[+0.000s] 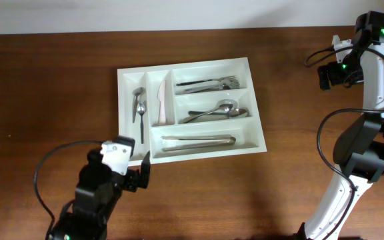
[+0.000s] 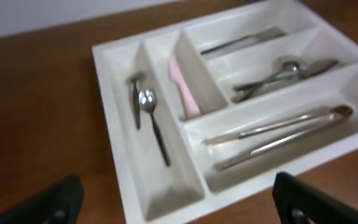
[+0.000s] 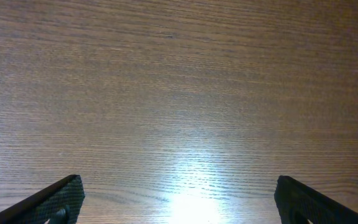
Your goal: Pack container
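looking down from overhead, i find the container (image 1: pixel 123 113) mid-table, its long axis running across the table (image 1: pixel 45 80) from left to right. my left gripper (image 1: pixel 139 175) hangs just off its near left corner, spread wide and holding nothing. my right gripper (image 1: pixel 327 75) sits well apart near the far right corner of the table, also spread and empty. so the left arm is the nearer one, and the tray lies straight ahead of it.

from the left wrist, the container (image 2: pixel 114 124) fills the view beyond my open fingers (image 2: pixel 55 202). here i can read the compartments: small spoons (image 2: pixel 146 99) in the outer narrow slot, tongs (image 2: pixel 303 120) in the nearest long one.

from the right wrist, only bare wood shows between that gripper's parted fingers (image 3: pixel 48 202); the tray is out of this view.
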